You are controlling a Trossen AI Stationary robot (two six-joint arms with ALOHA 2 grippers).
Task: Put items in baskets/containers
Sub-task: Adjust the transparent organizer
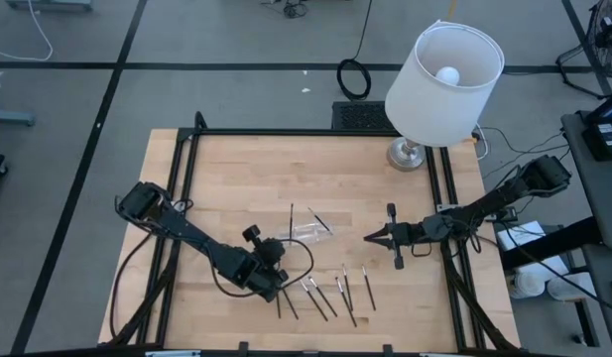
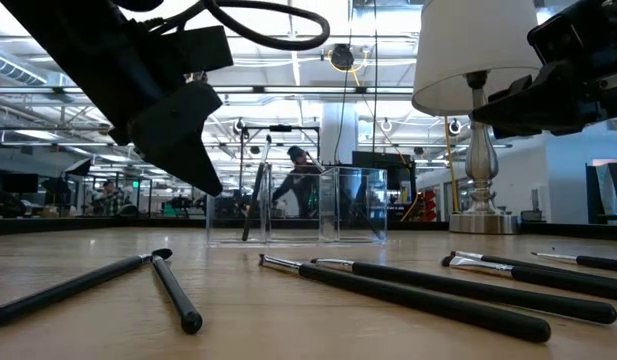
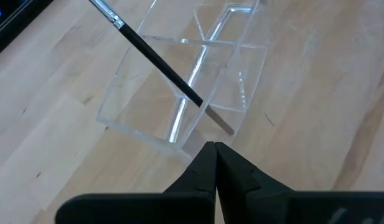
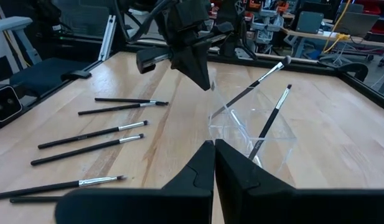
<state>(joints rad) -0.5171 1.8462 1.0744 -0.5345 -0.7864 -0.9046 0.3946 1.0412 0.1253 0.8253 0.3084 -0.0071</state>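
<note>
Thin dark pen-like sticks with silvery ends (image 1: 335,294) lie loose on the table's near side, long axes running near-to-far, just right of the empty, closed left gripper (image 1: 277,288). The clear plastic tray (image 1: 307,230), two sticks leaning inside, sits beyond. The closed right gripper (image 1: 371,237) waits farther right.

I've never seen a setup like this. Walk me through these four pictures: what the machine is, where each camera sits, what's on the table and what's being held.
Two dark robot arms work at a wooden table. One picture looks straight down, one looks level across the tabletop, and one comes from each arm's wrist. The left gripper is over the front of the table, the right gripper near the middle; both have their fingers shut and hold nothing. Thin dark brushes lie loose near the front edge. A clear tray has two brushes leaning in it. A white lamp stands at the back.
</note>
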